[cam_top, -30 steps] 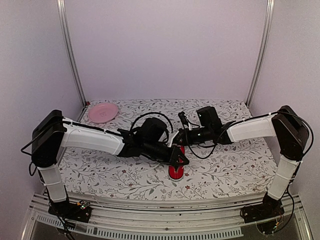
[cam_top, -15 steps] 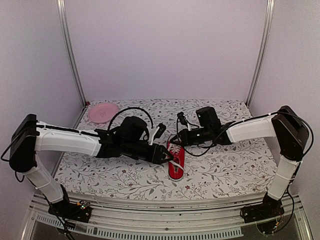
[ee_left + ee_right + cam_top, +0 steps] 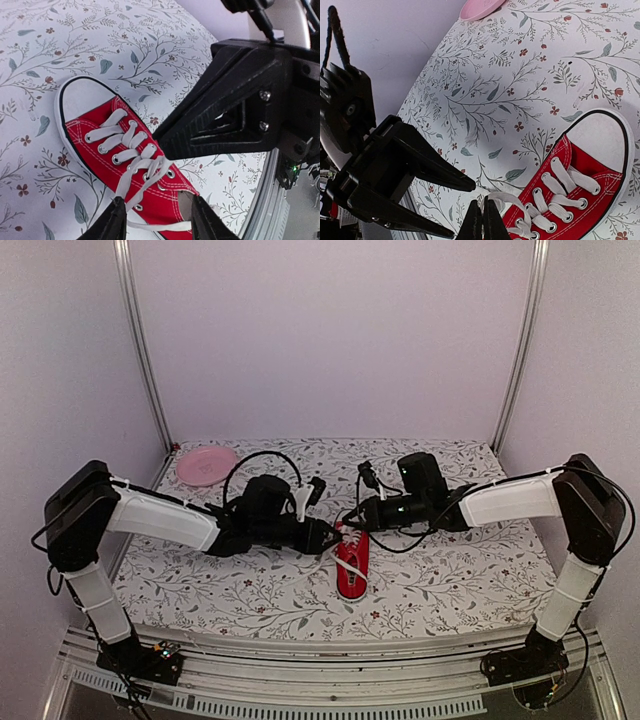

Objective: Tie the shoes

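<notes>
No knot yet: white lace loose over the eyelets, whole tie left to do. Red sneaker mid-table, toe toward 12 o'clock. Left gripper in from 9 o'clock, fingers apart, straddling a lace strand, not closed on it. Right gripper in from 3 o'clock, pressed together, seemingly pinching a lace loop.

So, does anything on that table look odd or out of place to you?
Mostly the red sneaker: its white laces lie loose and unknotted across the top instead of being tied in a bow. A pink plate also sits alone in the far left corner, with no clear link to the shoe. Nothing looks spilled or broken.
</notes>
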You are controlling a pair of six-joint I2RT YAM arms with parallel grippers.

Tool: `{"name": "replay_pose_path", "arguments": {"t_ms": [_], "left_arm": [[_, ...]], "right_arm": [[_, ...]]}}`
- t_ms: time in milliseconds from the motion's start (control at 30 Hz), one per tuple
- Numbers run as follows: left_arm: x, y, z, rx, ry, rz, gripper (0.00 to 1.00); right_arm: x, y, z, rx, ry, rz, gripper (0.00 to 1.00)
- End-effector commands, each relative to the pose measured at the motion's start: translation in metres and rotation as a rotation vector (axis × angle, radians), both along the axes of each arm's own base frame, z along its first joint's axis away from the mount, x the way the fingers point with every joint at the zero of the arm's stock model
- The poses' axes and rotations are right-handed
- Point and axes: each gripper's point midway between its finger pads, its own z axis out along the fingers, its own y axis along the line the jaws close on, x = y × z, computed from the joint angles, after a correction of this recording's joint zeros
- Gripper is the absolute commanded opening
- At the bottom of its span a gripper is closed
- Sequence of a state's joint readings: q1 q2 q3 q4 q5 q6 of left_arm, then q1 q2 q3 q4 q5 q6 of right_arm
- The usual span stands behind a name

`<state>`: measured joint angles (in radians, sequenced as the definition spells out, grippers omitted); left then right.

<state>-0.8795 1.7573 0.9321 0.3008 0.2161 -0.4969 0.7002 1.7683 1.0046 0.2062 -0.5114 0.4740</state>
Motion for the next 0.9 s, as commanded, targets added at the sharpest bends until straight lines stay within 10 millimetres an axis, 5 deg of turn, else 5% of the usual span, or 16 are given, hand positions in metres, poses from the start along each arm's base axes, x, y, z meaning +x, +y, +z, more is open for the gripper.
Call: {"name": "replay_pose_path", "arguments": {"t_ms": [0, 400, 867], "left_arm": [[0.011, -0.020, 0.026, -0.106, -0.126, -0.028, 0.44], [0.016, -0.037, 0.015, -0.141, -0.147, -0.050, 0.40], [0.018, -0.048, 0.011, -0.195, -0.155, -0.049, 0.21]], "right_arm": [[0.001, 0.002, 0.025, 0.057, -0.046, -0.003, 0.02], [0.001, 0.002, 0.023, 0.060, -0.034, -0.001, 0.02], [0.002, 0.000, 0.024, 0.064, -0.028, -0.007, 0.02]]}}
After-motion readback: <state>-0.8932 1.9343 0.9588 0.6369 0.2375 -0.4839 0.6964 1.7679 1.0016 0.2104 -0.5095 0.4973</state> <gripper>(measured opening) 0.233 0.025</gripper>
